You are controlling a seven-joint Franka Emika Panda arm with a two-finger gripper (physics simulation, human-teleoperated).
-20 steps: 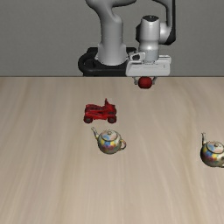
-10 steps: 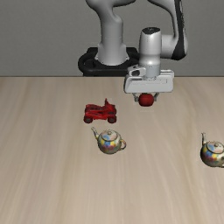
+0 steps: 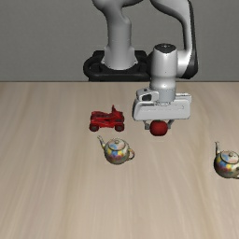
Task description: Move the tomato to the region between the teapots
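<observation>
- Tomato (image 3: 160, 129): it sits tucked directly under the gripper (image 3: 160, 124), its top hidden by the grey hand. It is over the middle of the table (image 3: 47, 196), roughly midway between the far and near edges.
- The fingers appear pressed against the tomato from two sides, pinching it. Whether it is just clear of the wood or touching it cannot be told.
- The relation that matters is that the gap between the teapots lies toward the table's near edge from the tomato, and a little toward the exterior view's right.
- The left-hand teapot (image 3: 116, 149) stands near the tomato, toward the near edge and the exterior view's left. The right-hand teapot (image 3: 227, 162) stands well apart, close to the table's edge on the exterior view's right.
- The line joining the two pots runs across the table and slants slightly toward the near edge on the exterior view's right. The tomato lies on the far side of that line and is much closer to the left-hand pot.
- By my judgement the next move is a carry toward the near edge with a rightward drift, then a lowering and release about midway along that line.
- The tomato is round, so its orientation does not matter, though it may roll once let go.
- The red toy car (image 3: 107, 119) stands beside the gripper on the exterior view's left, away from that path.
</observation>
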